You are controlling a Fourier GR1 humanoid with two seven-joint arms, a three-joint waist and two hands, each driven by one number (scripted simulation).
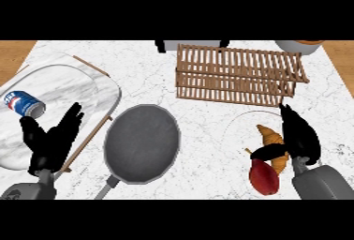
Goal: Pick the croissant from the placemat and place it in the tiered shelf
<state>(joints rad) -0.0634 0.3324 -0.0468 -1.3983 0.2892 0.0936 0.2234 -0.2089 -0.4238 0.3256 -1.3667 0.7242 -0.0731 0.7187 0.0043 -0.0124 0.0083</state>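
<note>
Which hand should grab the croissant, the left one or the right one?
The right hand. It is already beside the croissant on the placemat, its thumb reaching across it. The left hand rests open far away, over the tray with the can.

- Wooden tiered shelf: slatted, standing on the white marble counter; the landmark for the positions below.
- Placemat: pale and oval, just in front of the shelf's right part.
- Croissant: lying on the placemat, in front of the shelf's right end.
- Red fruit: on the placemat, on the croissant's side away from the shelf.
- Right hand: beside the croissant, fingers straight and pointing toward the shelf, thumb lying across the croissant.
- Grey frying pan: in front of the shelf's left end.
- Marble tray: well left of the shelf, carrying a blue can on its side.
- Left hand: over the tray's near part, fingers spread and straight.
</note>
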